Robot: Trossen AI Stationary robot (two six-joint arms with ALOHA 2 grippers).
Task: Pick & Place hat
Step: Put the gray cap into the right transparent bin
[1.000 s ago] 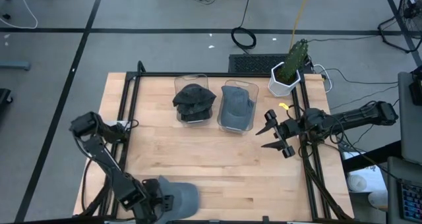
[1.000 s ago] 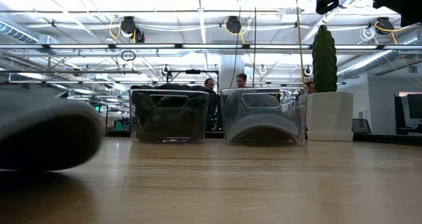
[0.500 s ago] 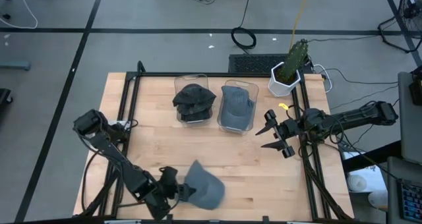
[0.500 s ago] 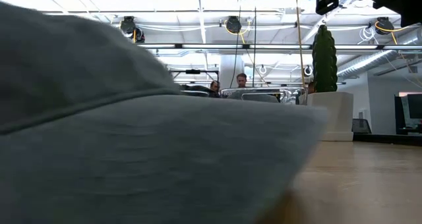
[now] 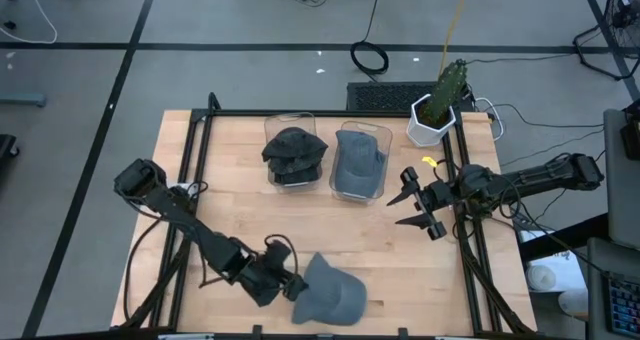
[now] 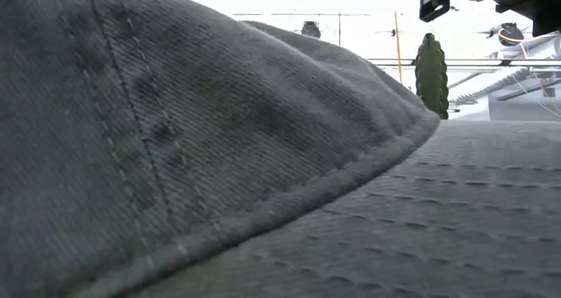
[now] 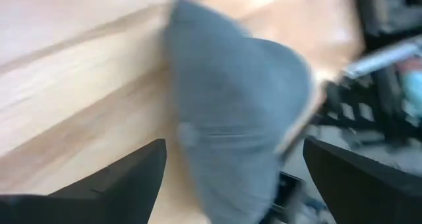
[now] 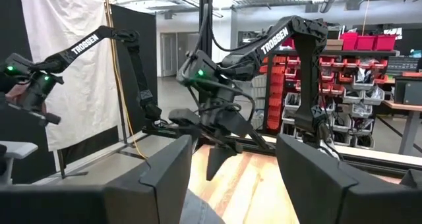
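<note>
A grey cap (image 5: 332, 294) lies opening-down on the wooden table, near the middle of its near edge. It fills the low view (image 6: 219, 140), crown on the left and brim on the right. My left gripper (image 5: 292, 283) is open at the cap's left side. In the left wrist view the cap (image 7: 231, 112) lies ahead between the two spread fingers (image 7: 132, 178). My right gripper (image 5: 405, 198) hangs open over the table's right side with nothing between its fingers (image 8: 234, 141). My left gripper stands at the cap's left edge (image 5: 306, 280), slanting down from the table's left. I cannot tell whether a finger touches the cap. The cap is not pinched and lies flat on the table.
Two clear bins stand at the far middle, one (image 5: 296, 152) with a dark hat and one (image 5: 360, 162) with a grey hat. A potted cactus (image 5: 432, 115) stands at the far right. A black frame (image 5: 200, 160) runs along the table's sides. Bare wood lies between bins and cap.
My left gripper has swept along the near edge toward the table's right, rolling its wrist, with its jaws equally wide. The cap has slid right with it and turned about, its brim now pointing right, and has come right up to the low camera.
</note>
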